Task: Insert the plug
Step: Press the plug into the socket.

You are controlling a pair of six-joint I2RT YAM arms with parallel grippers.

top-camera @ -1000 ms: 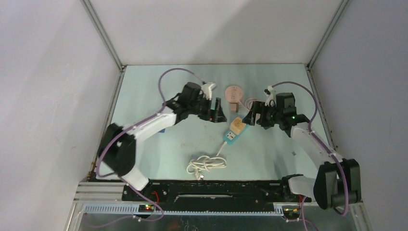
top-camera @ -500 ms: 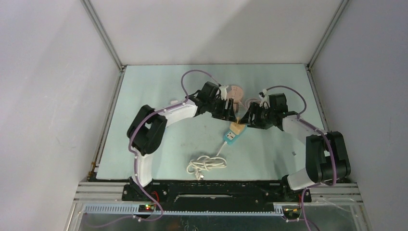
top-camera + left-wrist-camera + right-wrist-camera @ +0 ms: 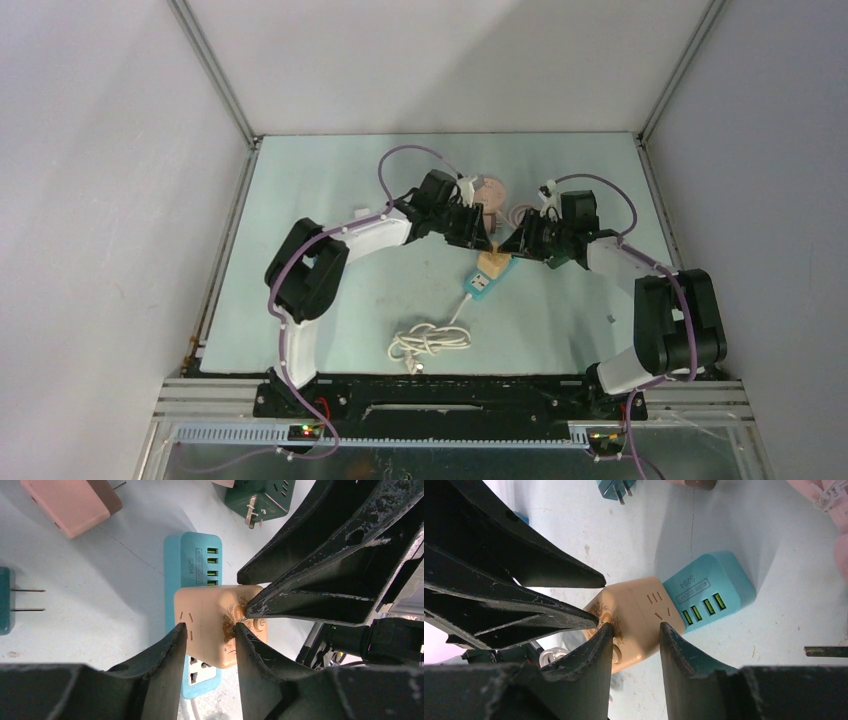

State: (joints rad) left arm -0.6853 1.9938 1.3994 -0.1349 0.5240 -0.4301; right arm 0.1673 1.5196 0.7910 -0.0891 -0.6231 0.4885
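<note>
Probably a robotics lab: plain grey panel walls (image 3: 100,200) and aluminium frame struts (image 3: 215,75) enclose the pale green tabletop (image 3: 300,190).

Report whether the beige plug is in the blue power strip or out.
Apparently in: the beige plug sits flat on the blue power strip, no prongs showing.

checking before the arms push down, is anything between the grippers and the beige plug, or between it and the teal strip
Nothing visible. The left gripper and right gripper both have fingers at the beige plug, which sits directly on the teal power strip.
</note>
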